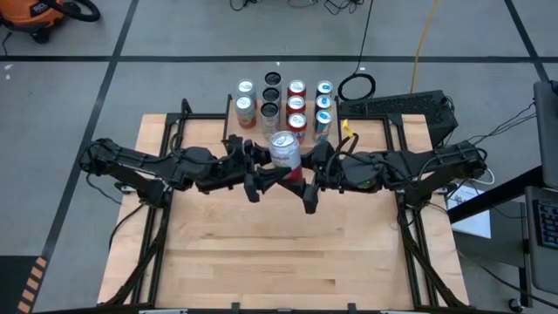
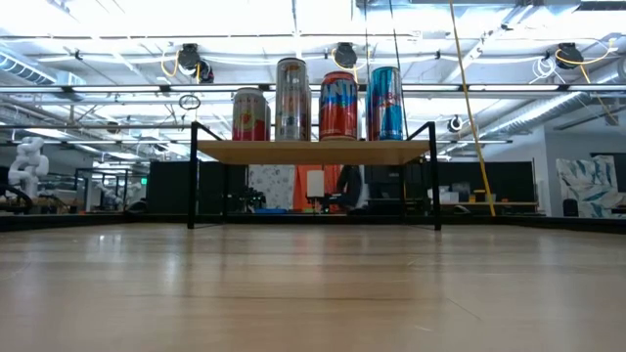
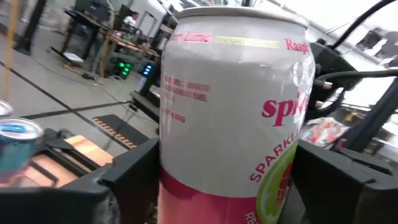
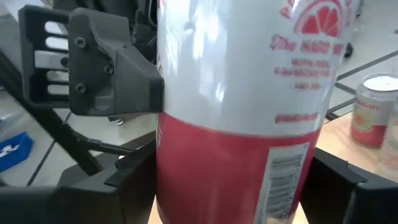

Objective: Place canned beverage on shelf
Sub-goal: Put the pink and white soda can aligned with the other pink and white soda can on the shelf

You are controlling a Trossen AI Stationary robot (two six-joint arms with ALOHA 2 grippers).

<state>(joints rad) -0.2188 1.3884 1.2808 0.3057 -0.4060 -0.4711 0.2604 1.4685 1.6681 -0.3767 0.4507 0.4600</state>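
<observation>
Nearest you, the front half of the wooden tabletop (image 1: pixel 279 253) lies bare right up to its front edge, so you have open board on that side of both arms. Midway back, the two arms meet at the table's centre line, and between them stands the white and pink sparkling-water can (image 1: pixel 285 150), upright, held above the board. Your left gripper (image 3: pixel 217 180) has its dark fingers pressed against the can's lower sides, one on each flank, with the pink band and lime-green mark between them. Your right gripper (image 4: pixel 236 186) grasps the same can from the opposite side, its fingers tight against the red lower half; in that wrist view the other arm's finger block touches the can higher up on its white part. The low view shows neither gripper and no can near the board, only bare tabletop running back to the shelf (image 2: pixel 313 153). Just behind the held can, at the table's far edge, the shelf carries a cluster of upright cans (image 1: pixel 283 105) in rows across its light top board; four of them (image 2: pixel 318 101) show side by side in the low view, standing between the black corner posts
</observation>
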